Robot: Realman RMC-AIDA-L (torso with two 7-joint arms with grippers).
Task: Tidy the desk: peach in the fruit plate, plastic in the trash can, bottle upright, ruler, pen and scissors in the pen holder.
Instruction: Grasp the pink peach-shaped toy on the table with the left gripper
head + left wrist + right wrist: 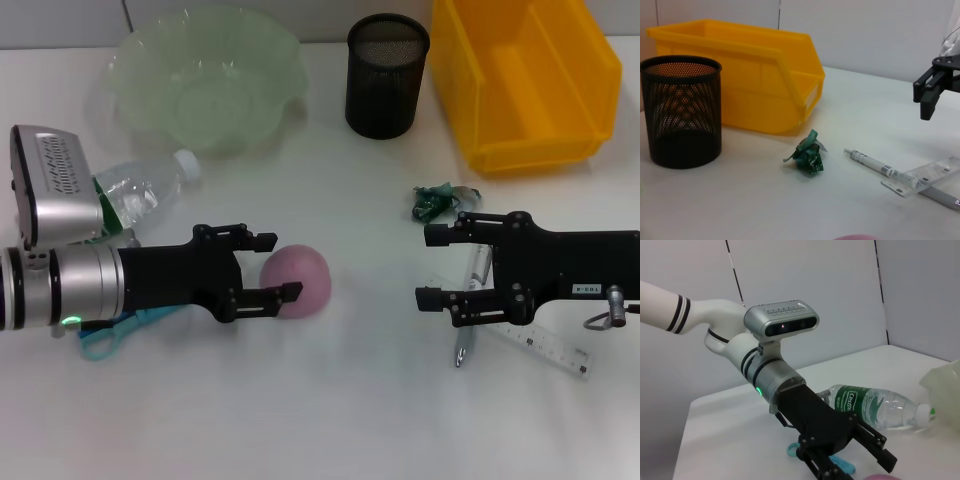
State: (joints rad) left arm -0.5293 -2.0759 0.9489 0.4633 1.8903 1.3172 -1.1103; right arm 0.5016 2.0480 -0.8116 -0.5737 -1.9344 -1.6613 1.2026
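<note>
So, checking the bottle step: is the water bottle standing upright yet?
No, the water bottle lies on its side on the table, behind the left gripper.

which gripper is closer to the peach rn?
Left. The left gripper is open with one fingertip over the peach and the other just off its edge; contact can't be judged. The right gripper is open and well off to the peach's right, over the pen and ruler.

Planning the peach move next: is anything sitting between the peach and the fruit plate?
Nothing visible blocks it. The peach lies at the open left claw, and the table between it and the fruit plate is bare. The lying bottle is off to the left of that line.
</note>
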